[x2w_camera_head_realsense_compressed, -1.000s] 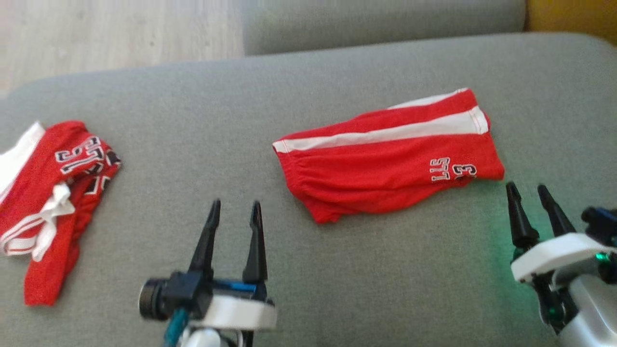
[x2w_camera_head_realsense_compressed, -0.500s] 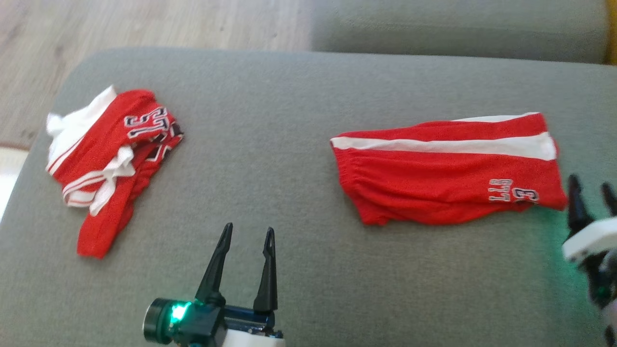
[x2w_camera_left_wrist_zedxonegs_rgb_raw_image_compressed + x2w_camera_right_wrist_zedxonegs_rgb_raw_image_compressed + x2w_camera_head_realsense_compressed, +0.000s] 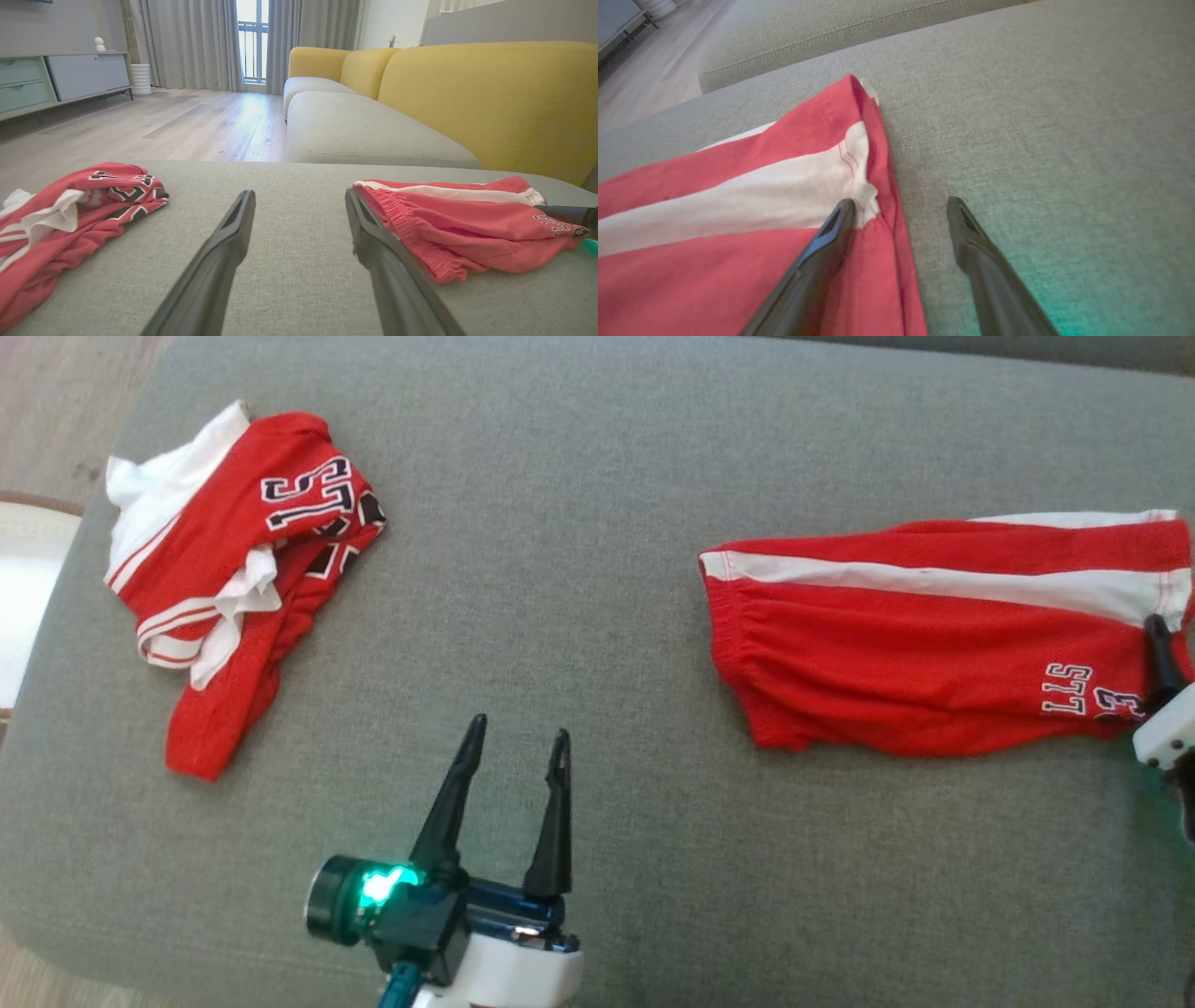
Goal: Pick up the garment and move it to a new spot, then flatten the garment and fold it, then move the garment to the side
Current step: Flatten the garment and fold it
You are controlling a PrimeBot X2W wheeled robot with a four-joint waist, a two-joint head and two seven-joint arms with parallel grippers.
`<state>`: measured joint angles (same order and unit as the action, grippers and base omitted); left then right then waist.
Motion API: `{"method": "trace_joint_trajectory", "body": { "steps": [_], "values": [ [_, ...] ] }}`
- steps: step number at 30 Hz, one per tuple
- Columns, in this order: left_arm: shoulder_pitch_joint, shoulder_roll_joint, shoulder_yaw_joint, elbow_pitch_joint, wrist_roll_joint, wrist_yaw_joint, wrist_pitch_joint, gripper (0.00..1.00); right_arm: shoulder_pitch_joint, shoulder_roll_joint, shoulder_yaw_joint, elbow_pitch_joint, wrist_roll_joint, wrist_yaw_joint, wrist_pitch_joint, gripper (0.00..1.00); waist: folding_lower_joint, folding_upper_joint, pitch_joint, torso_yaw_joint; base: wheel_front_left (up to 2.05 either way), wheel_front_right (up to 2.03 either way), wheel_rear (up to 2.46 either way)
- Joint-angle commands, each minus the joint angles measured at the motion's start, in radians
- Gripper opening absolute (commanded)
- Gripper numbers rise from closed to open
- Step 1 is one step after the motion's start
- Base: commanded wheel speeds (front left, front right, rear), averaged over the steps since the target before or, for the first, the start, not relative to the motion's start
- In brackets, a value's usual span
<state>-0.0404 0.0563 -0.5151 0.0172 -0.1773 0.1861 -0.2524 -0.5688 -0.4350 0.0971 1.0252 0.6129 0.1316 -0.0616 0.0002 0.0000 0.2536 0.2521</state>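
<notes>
Folded red shorts (image 3: 934,653), lying right on the grey cushion (image 3: 597,569): I am straddling their hem with the wide-open right gripper (image 3: 901,203), seemingly for the sideways move, needing a pinch next; left gripper (image 3: 518,737) hovering open.

Red white-striped shorts (image 3: 915,663), folded flat, right side, crumpled red jersey (image 3: 224,555), left side

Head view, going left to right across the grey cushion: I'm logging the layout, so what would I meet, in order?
Crumpled red-and-white garment → left gripper → flat red shorts with a white stripe.
</notes>
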Motion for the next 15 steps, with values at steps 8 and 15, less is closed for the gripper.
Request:
{"method": "trace_joint_trajectory", "body": {
  "steps": [8, 15],
  "values": [
    [-0.061, -0.006, 0.003, -0.024, -0.027, 0.027, -0.009, 1.0, -0.007, 0.015, 0.104, -0.034, 0.068, -0.001, 0.05, 0.0, -0.0002, 0.0, 0.027, -0.018, 0.0, 0.0, 0.0],
    [-0.063, -0.006, 0.008, -0.01, -0.025, 0.03, -0.009, 1.0, -0.006, -0.012, 0.142, -0.047, 0.094, -0.001, 0.004, 0.0, -0.0002, 0.0, 0.0, -0.057, 0.0, 0.0, 0.0]
  ]
}}
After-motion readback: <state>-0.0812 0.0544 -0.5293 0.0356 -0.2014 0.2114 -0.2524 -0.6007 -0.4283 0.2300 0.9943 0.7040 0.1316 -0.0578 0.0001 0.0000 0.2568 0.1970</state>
